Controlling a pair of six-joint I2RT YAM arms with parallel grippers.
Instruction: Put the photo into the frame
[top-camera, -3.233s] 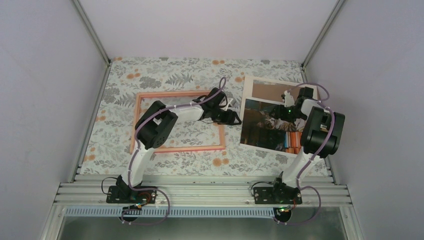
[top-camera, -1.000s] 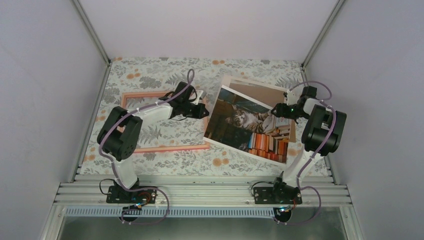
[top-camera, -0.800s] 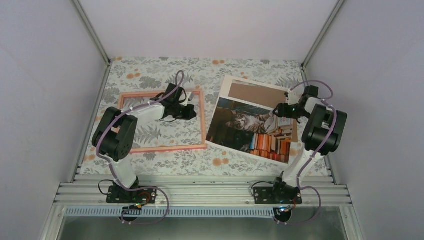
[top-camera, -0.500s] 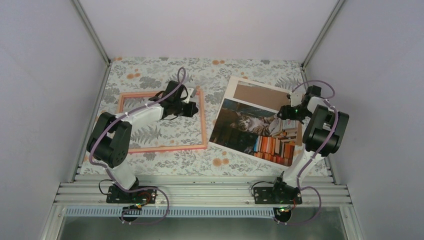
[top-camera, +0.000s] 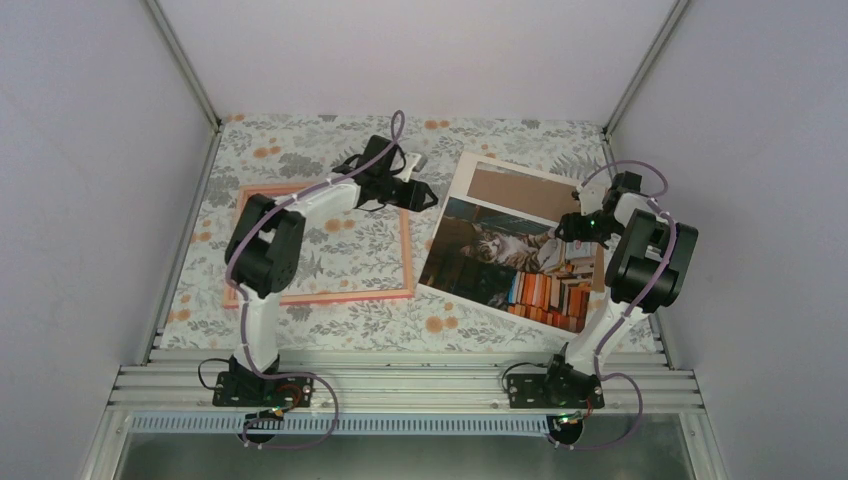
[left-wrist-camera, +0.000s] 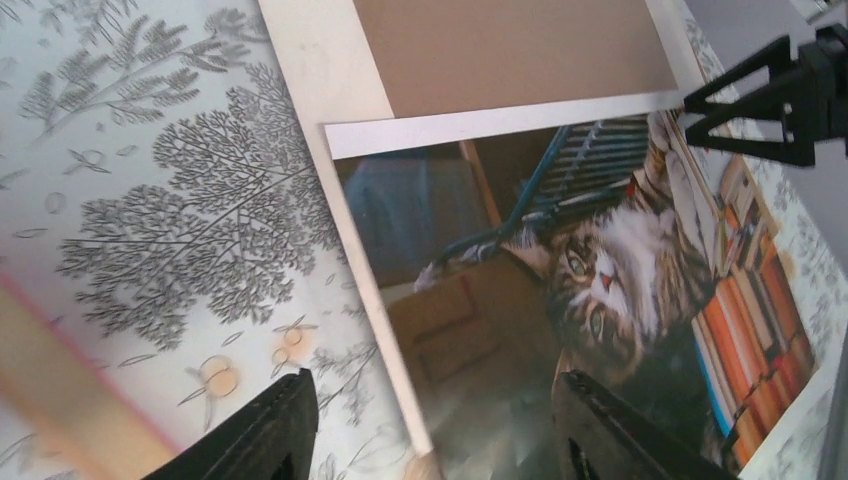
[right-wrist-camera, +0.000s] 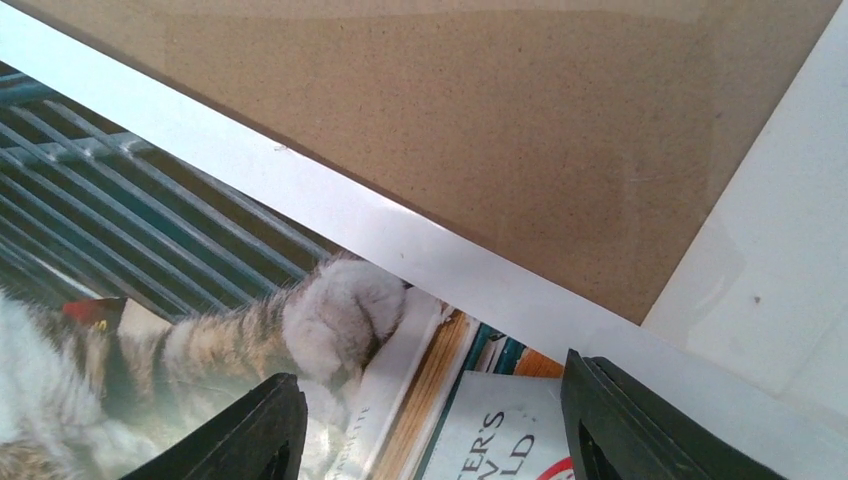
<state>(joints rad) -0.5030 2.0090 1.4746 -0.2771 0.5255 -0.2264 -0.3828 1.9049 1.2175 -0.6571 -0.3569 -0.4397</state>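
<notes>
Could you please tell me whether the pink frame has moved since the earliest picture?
Yes. The frame has slid left, toward the enclosure's left wall.

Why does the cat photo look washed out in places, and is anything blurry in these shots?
Left wrist view: reflected light greys the photo at its near end; the pink frame at lower left is out of focus. Right wrist view: the brown board is sharp, its grain showing; milky glare on the cat's fur at lower left. Top view: even light, faint shadows.

Lying near the floral table's (top-camera: 300, 140) far-right corner
Showing a brown backing board (top-camera: 520, 190), resting flat on a pale sheet (left-wrist-camera: 320, 60).
</notes>
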